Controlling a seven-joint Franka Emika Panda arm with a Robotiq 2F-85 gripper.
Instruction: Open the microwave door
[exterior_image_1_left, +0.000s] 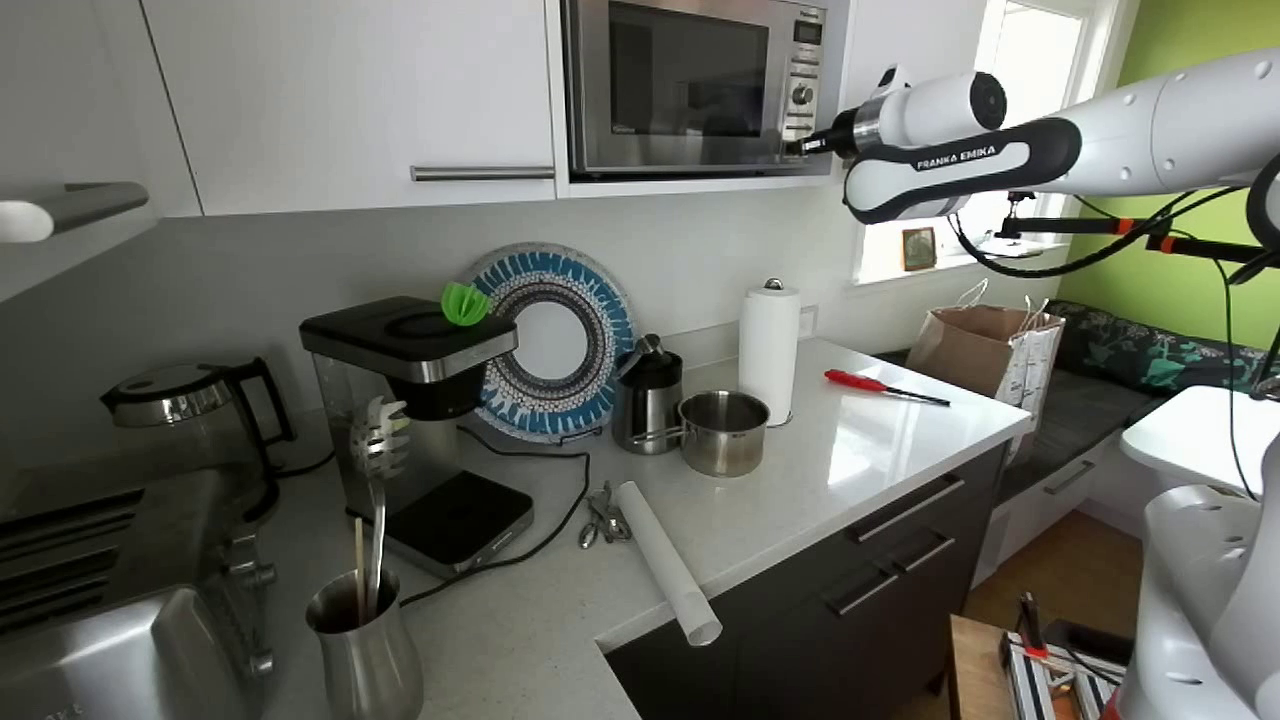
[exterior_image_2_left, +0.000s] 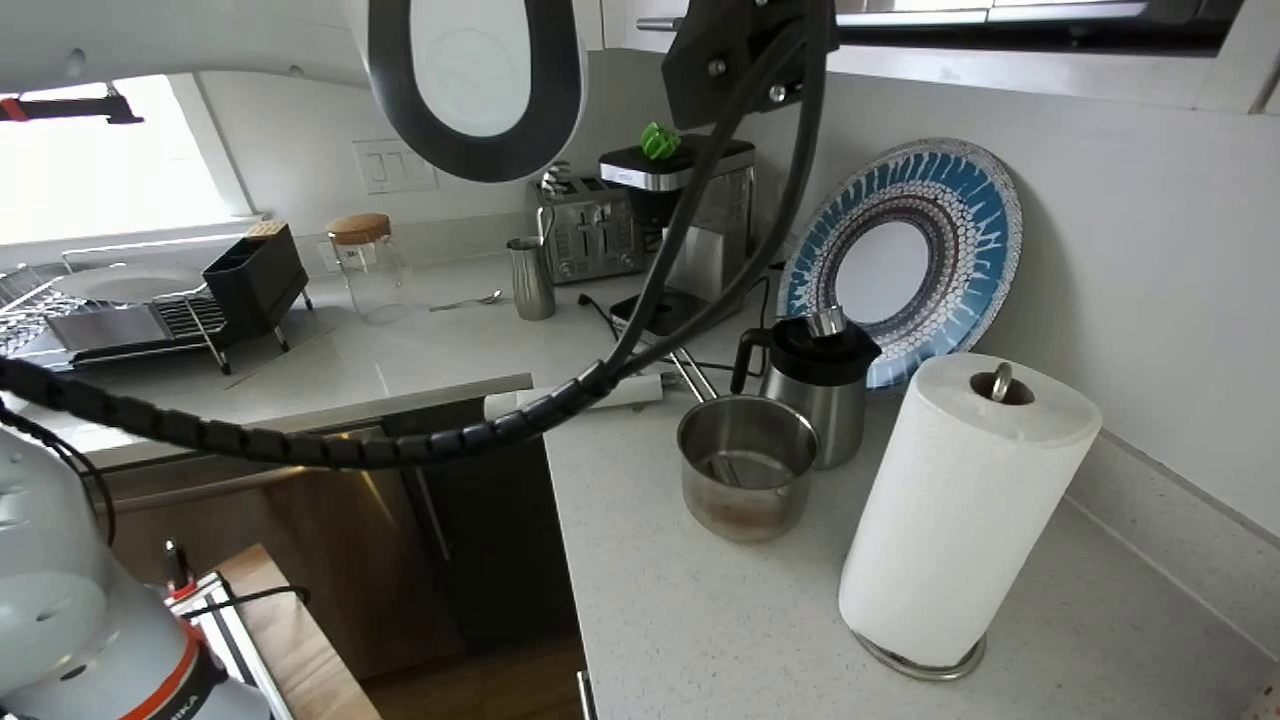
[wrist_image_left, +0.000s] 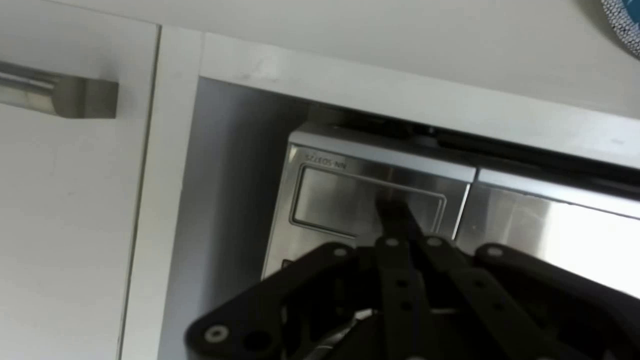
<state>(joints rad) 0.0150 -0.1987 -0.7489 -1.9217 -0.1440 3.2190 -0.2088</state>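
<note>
- The gripper (wrist_image_left: 392, 207) has its two fingers (wrist_image_left: 400, 225) squeezed together, holding nothing. It is right in front of a low corner of the microwave (exterior_image_1_left: 697, 90).
- The fingers point at a big flat button (wrist_image_left: 327, 197) at the bottom of the microwave's control strip (exterior_image_1_left: 803, 75). I can't tell if they touch it.
- The microwave door (exterior_image_1_left: 690, 80) is closed. It is the wide silver part with dark glass on the microwave's front, next to the strip.
- The white robot arm (exterior_image_1_left: 1110, 130) comes in from the right of the microwave in an exterior view.
- A white cabinet door (exterior_image_1_left: 370, 100) with a silver handle (exterior_image_1_left: 482, 173) is just left of the microwave there.
- A round blue and white plate (exterior_image_1_left: 550, 340) stands up by the wall (exterior_image_1_left: 700, 250), below the microwave and a bit to its left.
- The counter (exterior_image_1_left: 800, 490) is below the microwave. On it, under the microwave, are a steel jug (exterior_image_1_left: 650, 410), a metal pot (exterior_image_1_left: 725, 445) and a roll of paper towels (exterior_image_1_left: 768, 355).
- A coffee maker (exterior_image_1_left: 430, 395) with a green thing (exterior_image_1_left: 465, 303) on top is down and left of the microwave. A shiny toaster (exterior_image_1_left: 130, 610) is farther down and left.
- A red-handled tool (exterior_image_1_left: 870, 385) lies down and to the right of the microwave. A brown paper bag (exterior_image_1_left: 965, 345) is farther right.
</note>
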